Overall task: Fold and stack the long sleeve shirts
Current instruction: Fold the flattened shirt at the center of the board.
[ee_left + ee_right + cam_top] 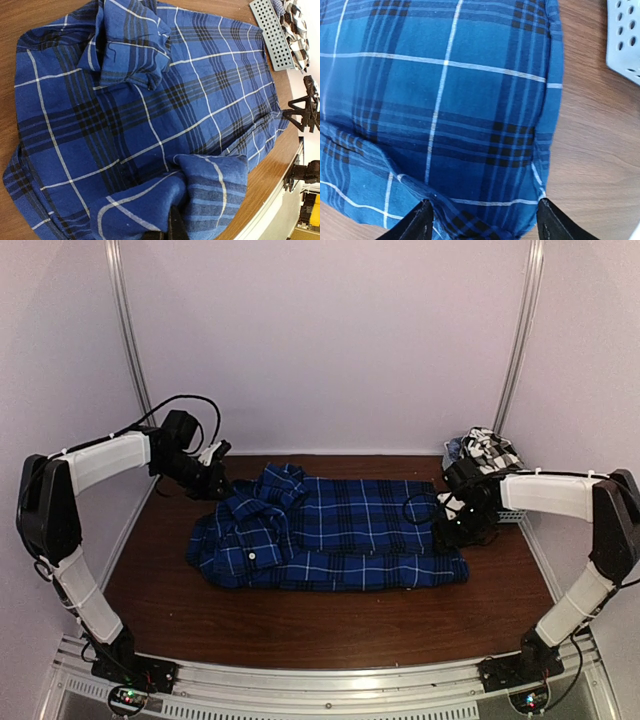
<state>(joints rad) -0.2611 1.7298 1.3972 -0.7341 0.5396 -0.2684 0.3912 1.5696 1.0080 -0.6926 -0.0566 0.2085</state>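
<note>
A royal-blue plaid long sleeve shirt lies spread across the middle of the brown table, collar end to the left. My left gripper is at the shirt's back-left corner. In the left wrist view its jaws are shut on a raised fold of the blue shirt, and the cloth bulges round the left gripper. My right gripper is at the shirt's right end. It stands open, with the right gripper's fingertips on either side of the shirt's edge. A black-and-white check shirt is bundled in the basket.
A small grey slotted basket stands at the back right, close behind the right arm; it also shows as the basket and the basket in the wrist views. White walls enclose the table on three sides.
</note>
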